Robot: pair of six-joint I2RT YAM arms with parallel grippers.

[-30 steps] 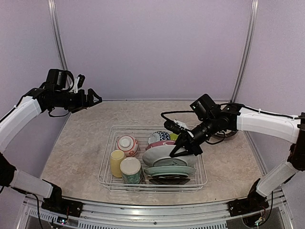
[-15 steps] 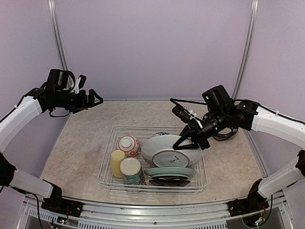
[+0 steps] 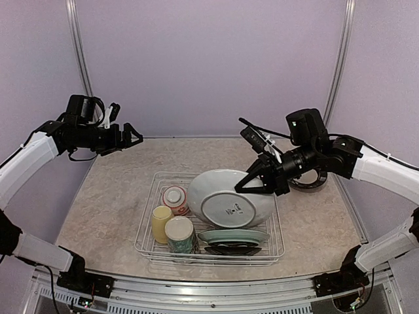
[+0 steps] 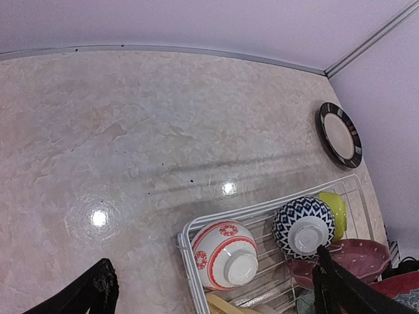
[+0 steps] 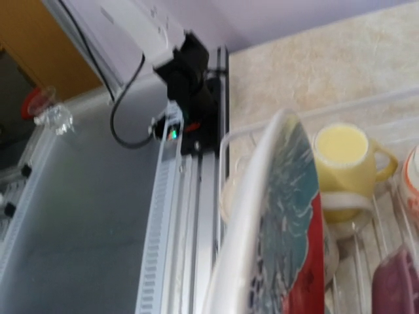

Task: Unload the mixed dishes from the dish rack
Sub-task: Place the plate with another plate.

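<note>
The right gripper (image 3: 243, 186) is clamped tight on the rim of the grey-white plate (image 3: 226, 201), taking it at about 2 o'clock on its edge. The plate hangs tilted above the dish rack (image 3: 148, 243), its pale underside facing the top camera. From the wrist camera it shows edge-on, its face patterned in teal and red.

In the rack, at 9 o'clock from the plate, sits the red-patterned bowl (image 3: 174, 196), upside down. At 8 o'clock is the yellow mug (image 3: 160, 222), and just beside it, at 7 o'clock, the floral cup (image 3: 179, 233). At 6 o'clock lie the teal plate (image 3: 233, 235) and, nearer the arms, the black plate (image 3: 232, 248). The left wrist camera also shows the black-and-white bowl (image 4: 304, 226), the lime-green bowl (image 4: 335, 206) and the maroon plate (image 4: 347, 258) in the rack.

A striped-rim plate (image 4: 339, 134) rests on the table (image 3: 111, 203) at 3 o'clock, outside the rack.

The left gripper (image 3: 131, 134) hangs over the table at 10 o'clock, jaws spread wide, holding nothing.
</note>
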